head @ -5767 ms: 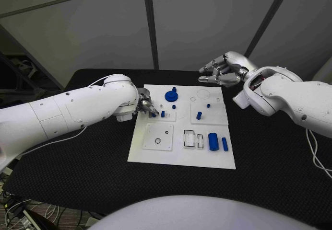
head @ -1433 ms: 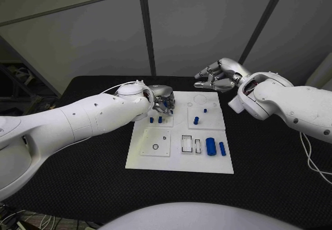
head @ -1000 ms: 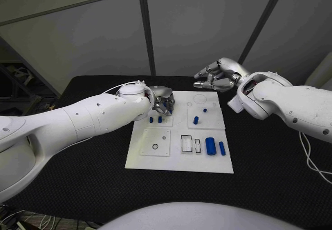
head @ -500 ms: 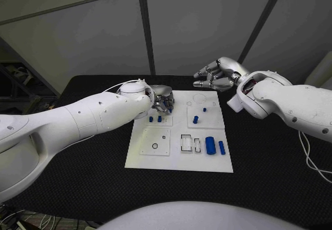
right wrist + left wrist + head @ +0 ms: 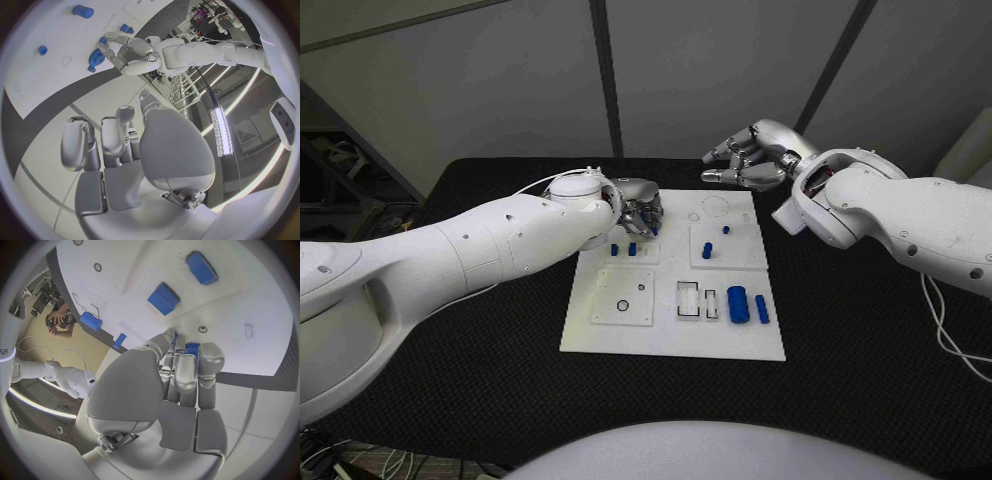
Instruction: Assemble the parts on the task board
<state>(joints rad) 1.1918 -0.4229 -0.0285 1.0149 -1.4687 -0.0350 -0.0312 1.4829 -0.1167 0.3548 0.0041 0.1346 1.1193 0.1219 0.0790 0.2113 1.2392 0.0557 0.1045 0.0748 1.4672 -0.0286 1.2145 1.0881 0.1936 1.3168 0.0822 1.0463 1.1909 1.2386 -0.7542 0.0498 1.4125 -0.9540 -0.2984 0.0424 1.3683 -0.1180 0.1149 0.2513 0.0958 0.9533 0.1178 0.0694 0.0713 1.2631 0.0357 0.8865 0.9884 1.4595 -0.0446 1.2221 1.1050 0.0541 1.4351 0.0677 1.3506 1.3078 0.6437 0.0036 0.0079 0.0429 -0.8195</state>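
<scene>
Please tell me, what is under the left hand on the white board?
Under the left hand a blue part sits on the white board, with the fingers at it. They grip it.

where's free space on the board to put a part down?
On the task board, the near strip below the plate with a ring and the slots is bare. The far left corner is crowded: the left hand sits over it. The right hand hovers beyond the far edge.

Black table [image 5: 473, 340] carried a white task board [image 5: 672, 338] at its middle, the board's far edge lay beyond the left hand's fingers [image 5: 646, 215], short of the right hand's fingers [image 5: 733, 165]
</scene>
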